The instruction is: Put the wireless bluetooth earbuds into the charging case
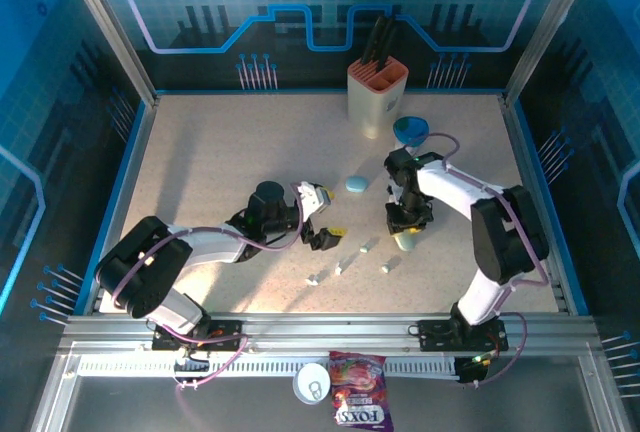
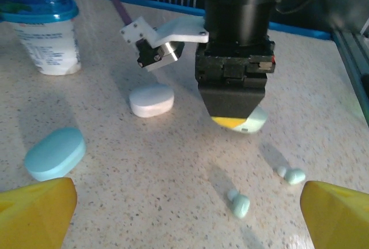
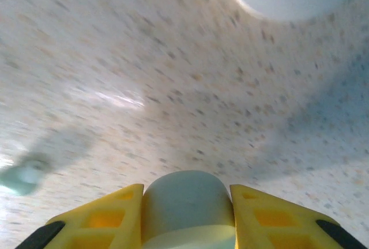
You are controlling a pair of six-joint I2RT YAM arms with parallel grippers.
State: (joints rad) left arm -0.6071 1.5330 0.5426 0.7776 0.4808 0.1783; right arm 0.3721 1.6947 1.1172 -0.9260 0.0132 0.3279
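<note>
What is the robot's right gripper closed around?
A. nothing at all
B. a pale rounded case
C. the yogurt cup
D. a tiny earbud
B: in the right wrist view, the right gripper has its yellow fingers pressed against both sides of a pale rounded case.

Top camera looks down on the table (image 1: 220, 152); right wrist camera does too, left skims it, facing right pincer (image 2: 233, 123).
</note>
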